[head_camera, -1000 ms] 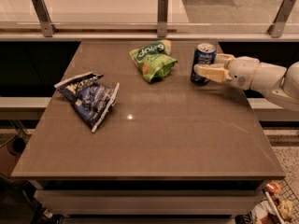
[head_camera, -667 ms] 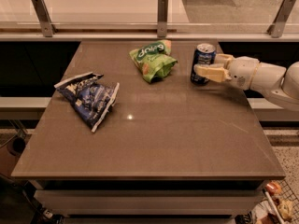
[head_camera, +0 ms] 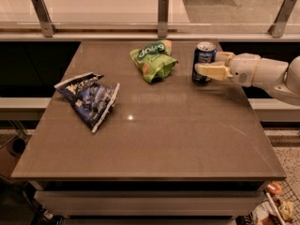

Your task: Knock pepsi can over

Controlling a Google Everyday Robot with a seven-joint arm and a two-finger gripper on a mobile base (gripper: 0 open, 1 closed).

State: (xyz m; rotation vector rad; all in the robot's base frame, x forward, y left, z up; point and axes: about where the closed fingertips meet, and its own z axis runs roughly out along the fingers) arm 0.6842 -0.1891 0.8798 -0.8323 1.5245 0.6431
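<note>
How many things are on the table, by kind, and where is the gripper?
Soda cans: 1, the pepsi can
Snack bags: 2, the green snack bag and the blue-and-white chip bag
Total: 3
The gripper is at the pepsi can, on the far right of the table.
</note>
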